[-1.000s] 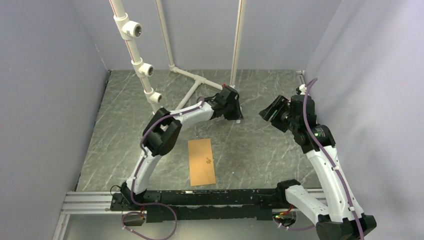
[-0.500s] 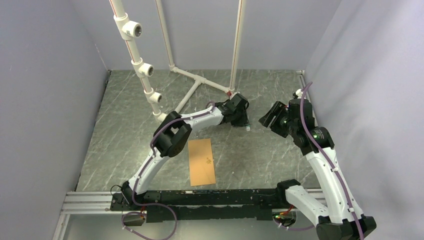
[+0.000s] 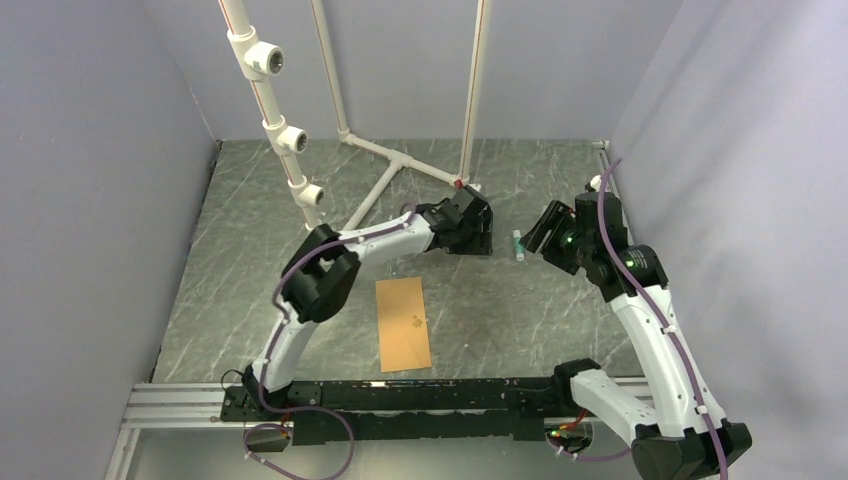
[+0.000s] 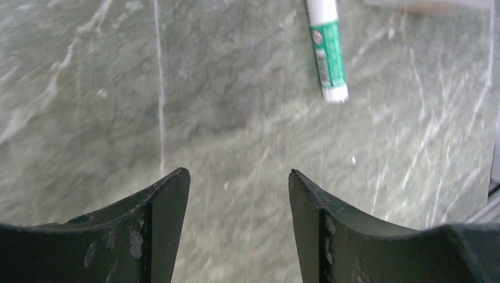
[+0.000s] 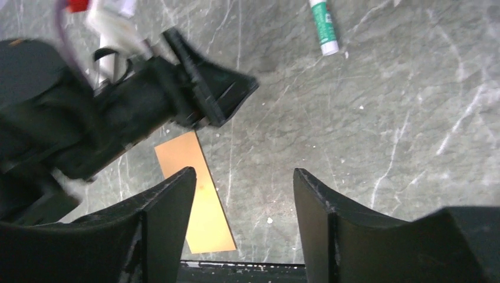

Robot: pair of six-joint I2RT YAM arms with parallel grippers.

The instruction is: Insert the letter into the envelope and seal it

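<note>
The kraft-brown envelope (image 3: 403,323) lies flat on the table near the front rail, a plain long rectangle with a small mark in its middle. It also shows in the right wrist view (image 5: 197,194). The letter does not show in any view. My left gripper (image 3: 486,240) is open and empty (image 4: 239,177), low over bare table at mid-back. My right gripper (image 3: 533,238) is open and empty (image 5: 244,174), held above the table to the right of the left one. Neither gripper is near the envelope.
A white and green glue stick (image 3: 518,244) lies on the table between the two grippers, also seen in the left wrist view (image 4: 327,53) and right wrist view (image 5: 323,26). A white pipe frame (image 3: 395,160) stands at the back left. The black front rail (image 3: 420,385) borders the near edge.
The left gripper swung right, let go of the glue stick, then drew back left. The glue stick now lies on the table. The right gripper shifted slightly.
</note>
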